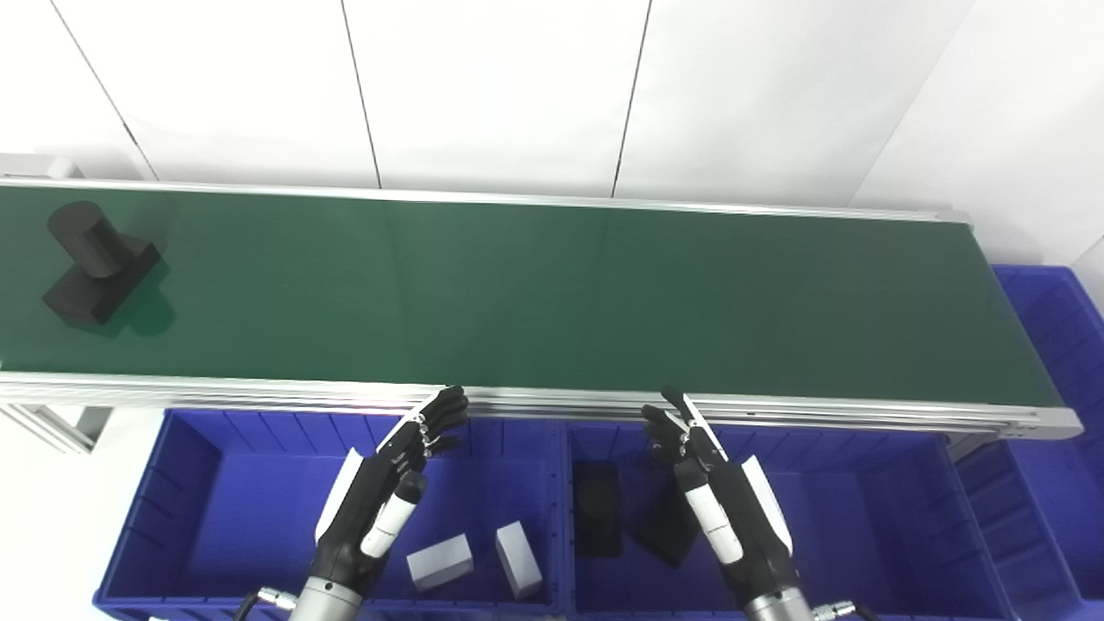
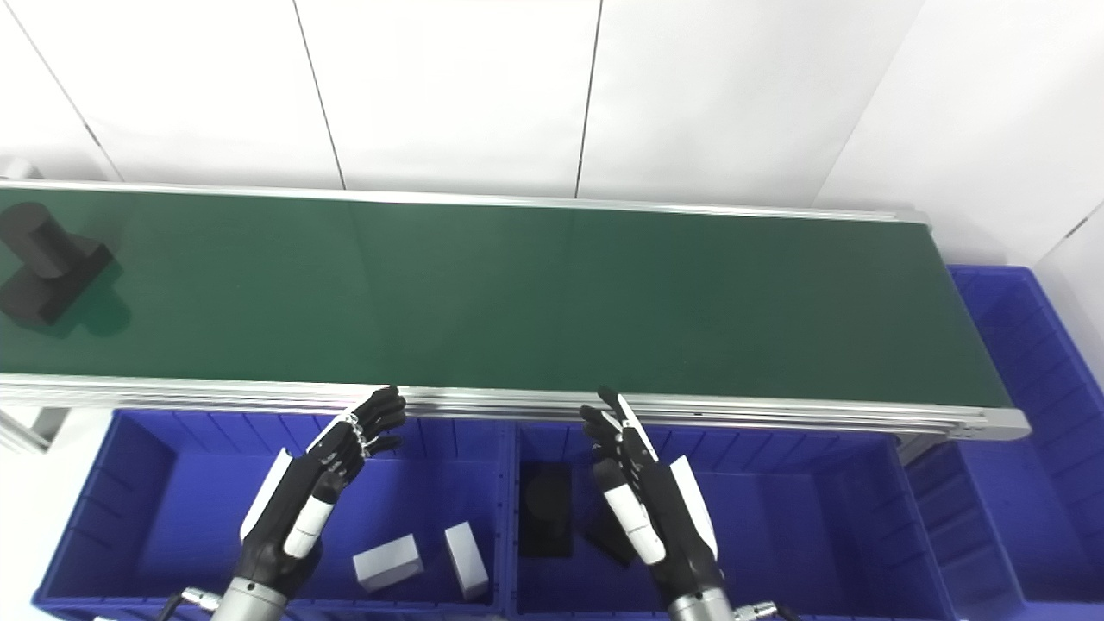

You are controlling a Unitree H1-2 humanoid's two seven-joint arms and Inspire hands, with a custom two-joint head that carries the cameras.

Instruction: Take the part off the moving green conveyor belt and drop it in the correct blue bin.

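Note:
A black part (image 1: pixel 97 263), a cylinder on a flat block, lies at the far left of the green conveyor belt (image 1: pixel 552 293). My left hand (image 1: pixel 384 492) hovers open over the left blue bin (image 1: pixel 207 509), fingertips near the belt's front rail. Over the middle blue bin (image 1: pixel 862 517) my right hand (image 1: pixel 711 492) is open too. Both hands hold nothing and are far from the part.
Two grey blocks (image 1: pixel 440 561) (image 1: pixel 518 559) lie in the left bin. Two black parts (image 1: pixel 597 509) (image 1: pixel 664 526) lie in the middle bin, partly behind my right hand. Another blue bin (image 1: pixel 1056 345) stands at the belt's right end. A white wall runs behind the belt.

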